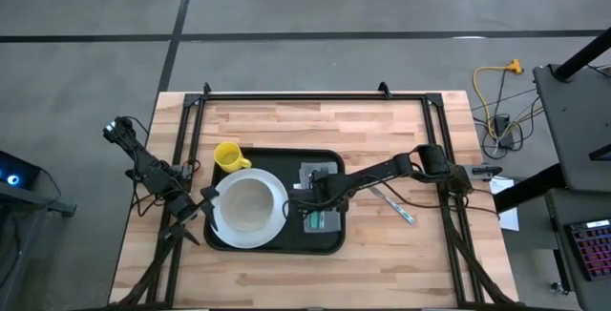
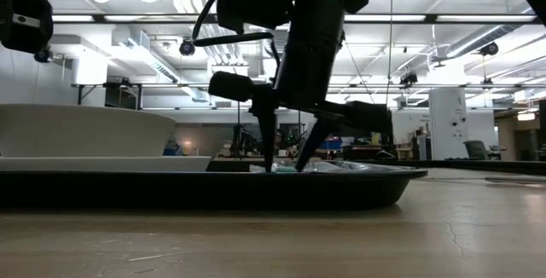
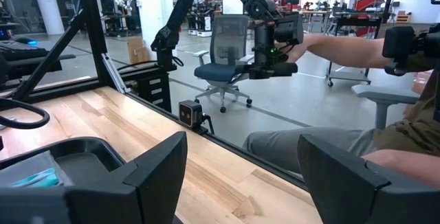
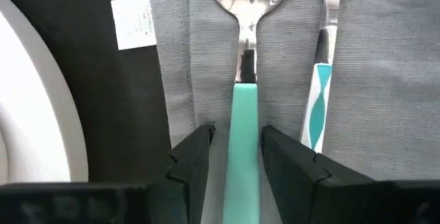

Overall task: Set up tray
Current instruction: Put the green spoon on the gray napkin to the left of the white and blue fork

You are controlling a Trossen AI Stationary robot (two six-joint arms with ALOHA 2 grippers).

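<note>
On the tray (image 1: 329, 241), right gripper (image 4: 236, 157) straddles the spoon (image 4: 244, 80) handle.

Right table half (image 1: 401, 254) lies bare except cutlery (image 1: 393, 203).

Grey concrete floor (image 1: 315, 1) around the wooden table (image 1: 382, 120); ceiling strip lights (image 2: 444, 18), blue-seated office chair (image 3: 227, 59) beyond.

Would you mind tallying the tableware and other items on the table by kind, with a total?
Tray: 1
White plate: 1
White bowl: 1
Yellow mug: 1
Grey napkin: 1
Teal-handled utensils on the napkin: 2, a spoon and a second piece whose head is cut off
Utensil on the bare table beside the tray: 1
Total: 8
</note>
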